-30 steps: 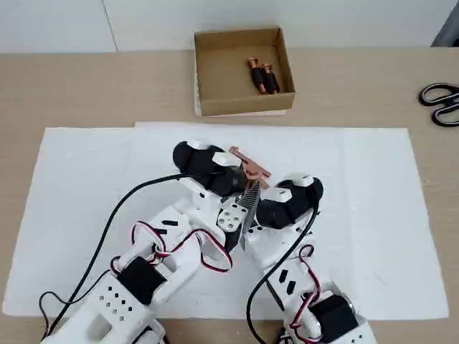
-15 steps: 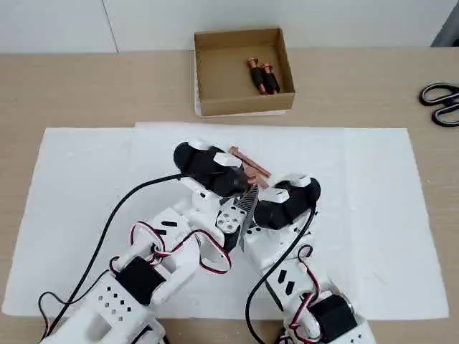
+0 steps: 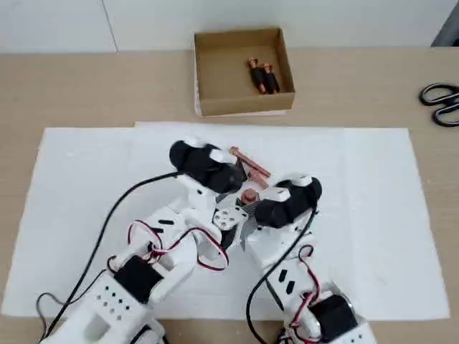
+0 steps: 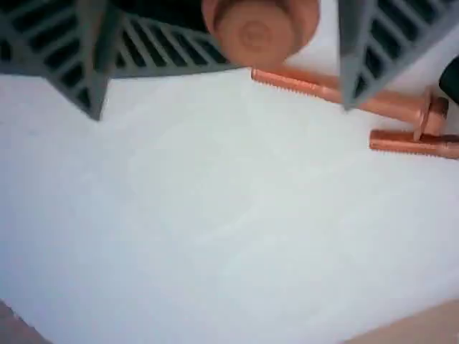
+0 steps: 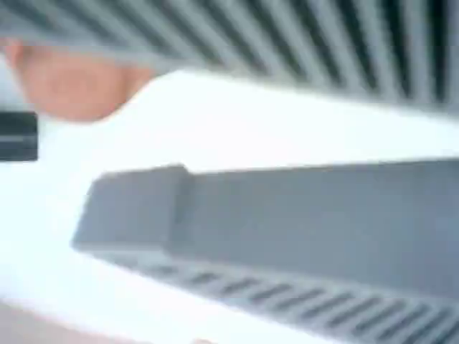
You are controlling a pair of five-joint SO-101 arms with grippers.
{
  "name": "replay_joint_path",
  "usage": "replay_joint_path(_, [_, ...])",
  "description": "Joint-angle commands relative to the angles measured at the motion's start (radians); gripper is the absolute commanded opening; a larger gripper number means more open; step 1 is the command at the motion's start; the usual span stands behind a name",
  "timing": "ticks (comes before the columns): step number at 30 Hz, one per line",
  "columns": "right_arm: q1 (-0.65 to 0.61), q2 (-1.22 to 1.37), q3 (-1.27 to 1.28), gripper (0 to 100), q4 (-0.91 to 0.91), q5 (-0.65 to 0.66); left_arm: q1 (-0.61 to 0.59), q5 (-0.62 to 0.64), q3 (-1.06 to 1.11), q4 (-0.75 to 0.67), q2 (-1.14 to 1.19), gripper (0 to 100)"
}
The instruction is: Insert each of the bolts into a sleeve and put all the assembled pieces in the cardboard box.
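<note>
A copper bolt (image 3: 249, 196) stands head-up between the two arms; its round head (image 4: 258, 29) lies between my left gripper's fingers without touching them. My left gripper (image 3: 240, 183) (image 4: 222, 111) is open, its grey fingers (image 4: 72, 57) spread wide. My right gripper (image 3: 246, 208) (image 5: 86, 136) is shut on the bolt, whose head is a copper blur (image 5: 72, 79) by its ribbed finger. The sleeve is hidden. Two loose bolts (image 3: 247, 161) (image 4: 337, 93) lie on the white sheet just beyond. The cardboard box (image 3: 240, 34) at the back holds two assembled pieces (image 3: 262, 77).
A white sheet (image 3: 373, 215) covers the middle of the wooden table. Black-handled scissors (image 3: 441, 102) lie at the far right edge. The arms cross close together over the sheet's centre, with cables trailing toward the front.
My left arm has drawn slightly back to the left. The head of the upright bolt now shows between the two grippers. The loose bolts have stayed where they were.
</note>
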Motion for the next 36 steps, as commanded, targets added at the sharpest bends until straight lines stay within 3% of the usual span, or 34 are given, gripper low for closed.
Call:
replay_joint_path(1, [-0.001,-0.012,-0.021,0.4,-0.030,-0.008,-0.003,-0.009,-0.091,0.106,-0.011,21])
replay_joint_path(6, [0.001,-0.012,-0.021,0.4,-0.030,-0.008,-0.089,-0.009,-0.263,0.284,-0.011,21])
replay_joint_path(10, [0.025,-0.007,-0.014,0.4,-0.028,-0.008,-0.232,-0.009,-0.410,0.427,-0.011,21])
replay_joint_path(19, [0.180,-0.004,-0.043,0.4,-0.030,-0.002,-0.736,-0.011,-0.527,0.586,-0.011,21])
replay_joint_path(25, [0.286,0.018,-0.288,0.4,-0.031,0.118,-1.036,-0.015,-0.605,0.890,-0.011,21])
replay_joint_path(29, [0.294,0.193,-0.485,0.4,-0.061,0.150,-1.270,-0.017,-0.656,0.999,-0.011,21])
replay_joint_path(33, [0.294,0.475,-0.715,0.4,-0.163,0.146,-1.507,-0.020,-0.680,1.019,-0.011,21])
replay_joint_path(36, [0.297,0.716,-0.875,0.4,-0.265,0.146,-1.662,-0.114,-0.682,1.016,-0.011,21])
